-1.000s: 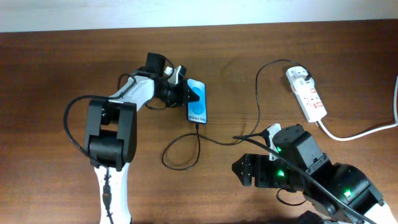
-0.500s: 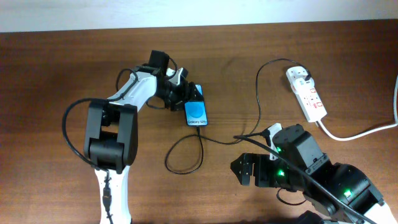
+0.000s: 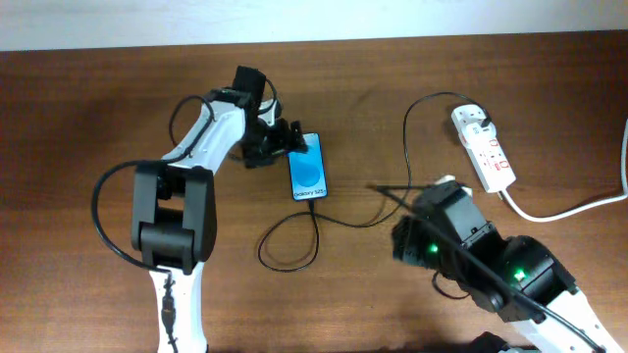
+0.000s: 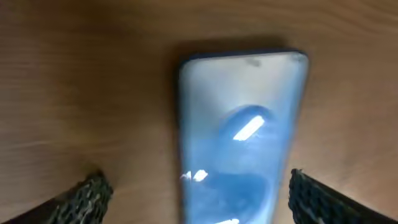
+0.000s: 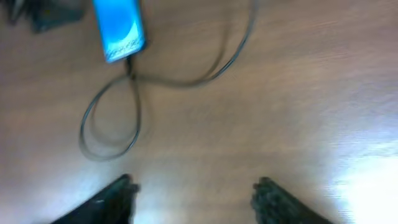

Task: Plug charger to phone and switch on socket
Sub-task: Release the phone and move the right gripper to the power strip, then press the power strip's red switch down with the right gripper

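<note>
The phone (image 3: 308, 169) lies flat on the wooden table, its blue screen lit. The charger (image 3: 312, 218), a thin black cable, meets the phone's near end, loops on the table and runs right and up to the top end of the white socket (image 3: 486, 147). My left gripper (image 3: 285, 145) stands open at the phone's far left corner. In the left wrist view the phone (image 4: 242, 143) lies between the spread fingers (image 4: 81, 200) without touching them. My right gripper (image 5: 193, 199) is open over bare wood, well back from the phone (image 5: 118, 25) and the charger loop (image 5: 112, 124).
A thick white cord (image 3: 569, 208) leaves the socket's near end and runs off the right edge. The right arm's body (image 3: 471, 260) covers the table's near right part. A pale wall edge (image 3: 314, 20) bounds the far side.
The left gripper opened, let go of the phone and drew back to the left; the phone settled slightly nearer. The right arm swung up and right, its jaws narrowing somewhat.
</note>
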`<state>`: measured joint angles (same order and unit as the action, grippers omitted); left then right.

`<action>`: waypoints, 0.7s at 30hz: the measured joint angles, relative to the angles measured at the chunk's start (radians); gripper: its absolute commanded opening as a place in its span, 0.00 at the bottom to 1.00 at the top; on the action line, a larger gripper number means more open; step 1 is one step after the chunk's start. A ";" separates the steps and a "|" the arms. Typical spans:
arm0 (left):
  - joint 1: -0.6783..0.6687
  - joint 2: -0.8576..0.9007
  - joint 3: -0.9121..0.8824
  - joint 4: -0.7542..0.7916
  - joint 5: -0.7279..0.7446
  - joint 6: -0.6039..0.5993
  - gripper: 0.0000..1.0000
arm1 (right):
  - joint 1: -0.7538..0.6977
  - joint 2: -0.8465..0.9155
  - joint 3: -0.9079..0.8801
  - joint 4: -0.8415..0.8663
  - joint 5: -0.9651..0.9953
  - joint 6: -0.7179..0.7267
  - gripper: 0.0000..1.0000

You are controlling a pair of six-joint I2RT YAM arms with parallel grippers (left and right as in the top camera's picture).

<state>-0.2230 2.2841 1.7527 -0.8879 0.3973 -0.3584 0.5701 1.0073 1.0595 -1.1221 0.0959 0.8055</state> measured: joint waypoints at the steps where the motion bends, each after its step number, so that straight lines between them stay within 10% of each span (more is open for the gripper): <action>1: 0.008 0.011 0.038 -0.062 -0.054 0.002 0.99 | -0.039 0.002 0.008 0.002 0.027 0.010 0.18; 12: 0.035 -0.078 0.142 -0.335 -0.292 0.051 0.99 | -0.726 0.216 0.122 0.033 -0.130 -0.101 0.04; 21: 0.035 -0.472 0.144 -0.446 -0.362 0.064 0.99 | -0.840 0.680 0.516 -0.089 -0.215 -0.216 0.04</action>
<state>-0.1875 1.8118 1.8965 -1.3342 0.0357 -0.2943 -0.2695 1.6875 1.5753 -1.2110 -0.1188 0.5892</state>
